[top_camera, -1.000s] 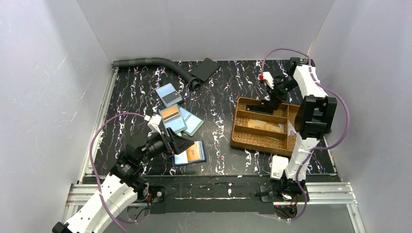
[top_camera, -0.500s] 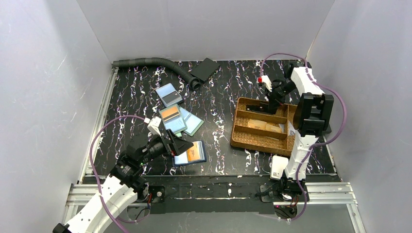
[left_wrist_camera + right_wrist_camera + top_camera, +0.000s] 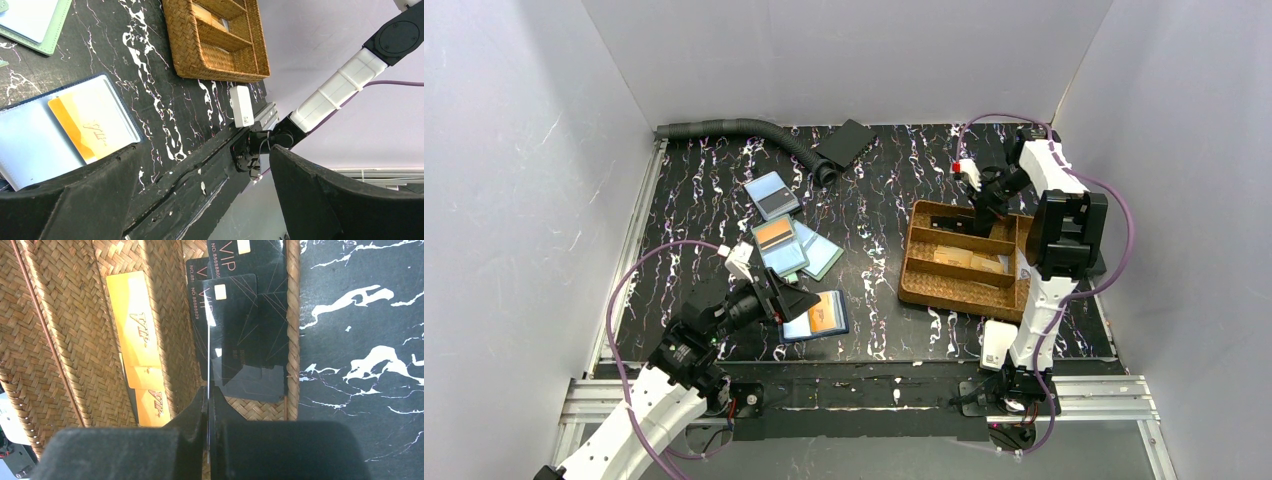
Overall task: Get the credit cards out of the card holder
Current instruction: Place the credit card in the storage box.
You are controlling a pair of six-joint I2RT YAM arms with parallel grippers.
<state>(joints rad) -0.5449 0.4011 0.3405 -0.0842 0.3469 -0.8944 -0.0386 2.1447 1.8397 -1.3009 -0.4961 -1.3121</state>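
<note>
Right claw (image 3: pixel 208 391) and card (image 3: pixel 207 350) slightly leftward

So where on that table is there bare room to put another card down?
Bare tabletop lies between the spread cards and the woven tray, and along the left edge below the hose. It is crowded around the open card holder, where the left gripper hovers open. The right gripper pinches a thin card over the tray.
</note>
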